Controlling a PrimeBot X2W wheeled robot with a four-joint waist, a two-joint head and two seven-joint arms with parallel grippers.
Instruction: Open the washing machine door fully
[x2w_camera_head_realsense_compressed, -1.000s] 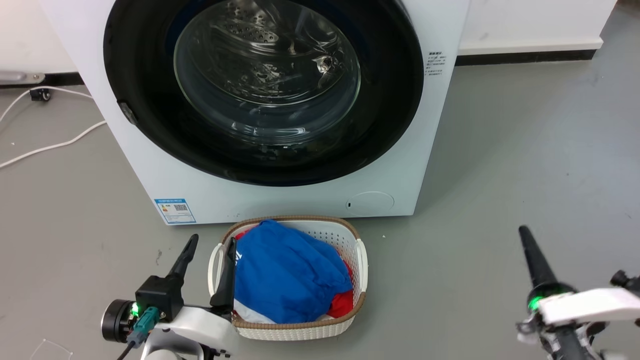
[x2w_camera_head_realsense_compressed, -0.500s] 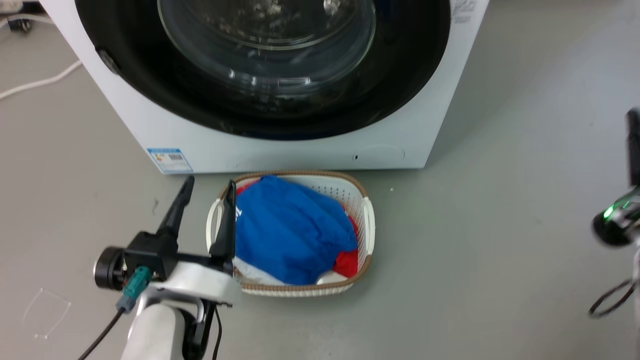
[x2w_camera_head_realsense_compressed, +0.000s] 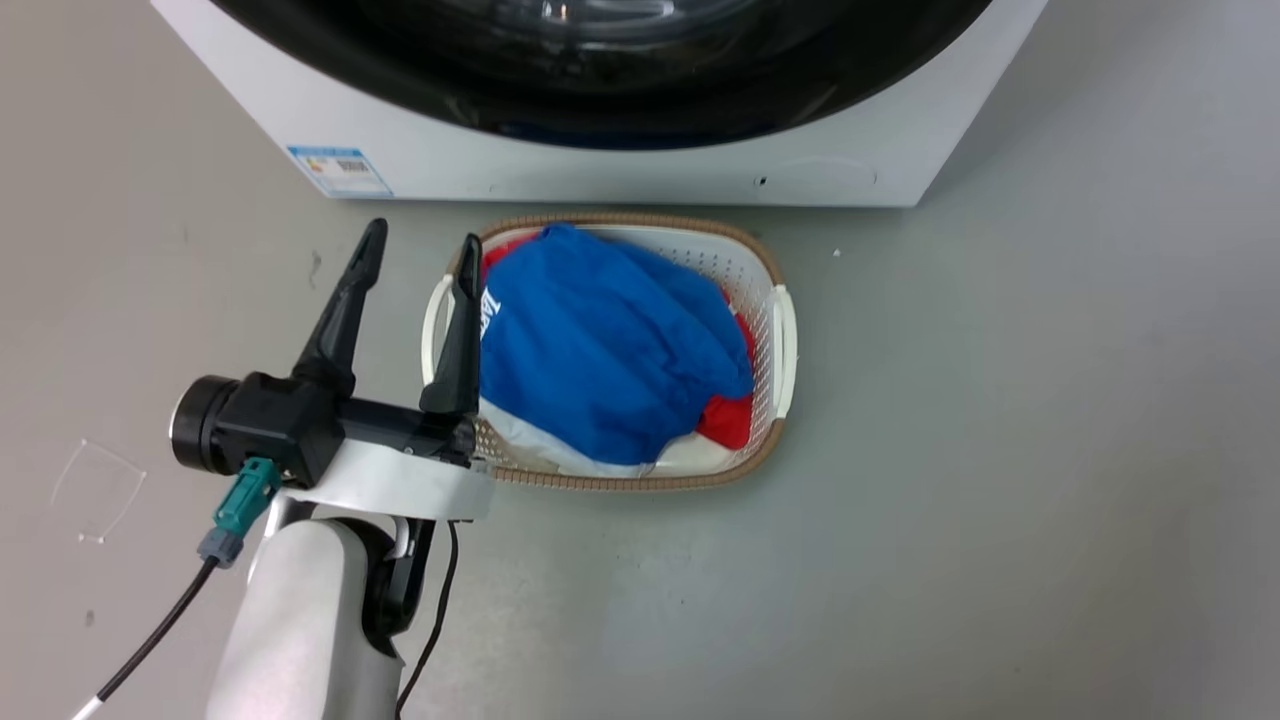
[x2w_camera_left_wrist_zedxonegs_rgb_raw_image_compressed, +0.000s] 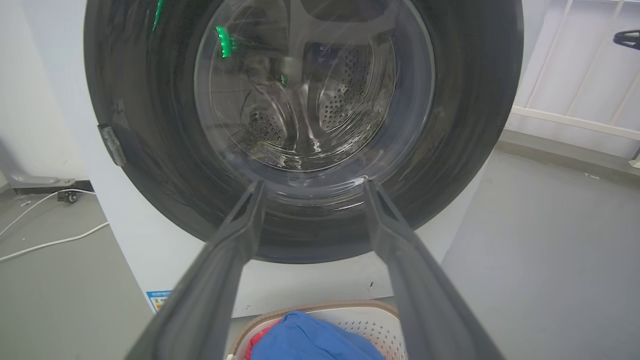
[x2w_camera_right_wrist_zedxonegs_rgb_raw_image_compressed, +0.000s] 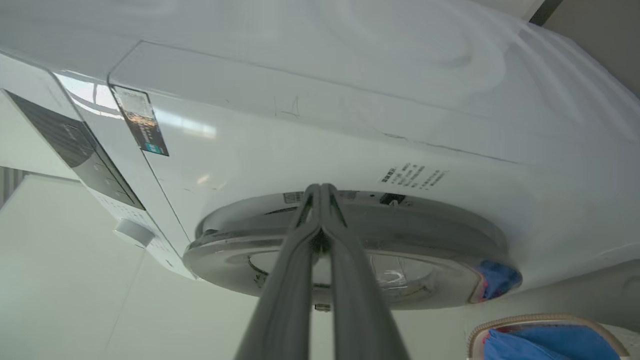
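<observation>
The washing machine door (x2w_camera_right_wrist_zedxonegs_rgb_raw_image_compressed: 425, 235) is seen shut against the washing machine (x2w_camera_right_wrist_zedxonegs_rgb_raw_image_compressed: 350, 125). The right pincer (x2w_camera_right_wrist_zedxonegs_rgb_raw_image_compressed: 320, 187), pressed together, is aimed at its rim, probably for prying; the left pincer (x2w_camera_head_realsense_compressed: 422, 235) is held spread, well back.

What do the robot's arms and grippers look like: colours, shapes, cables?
The left gripper has two long, tapering dark fingers on a black block with a round black knob. Its forearm is pale and rounded; a teal plug carries a thin black cable. The right gripper shows two long dark grey fingers.
</observation>
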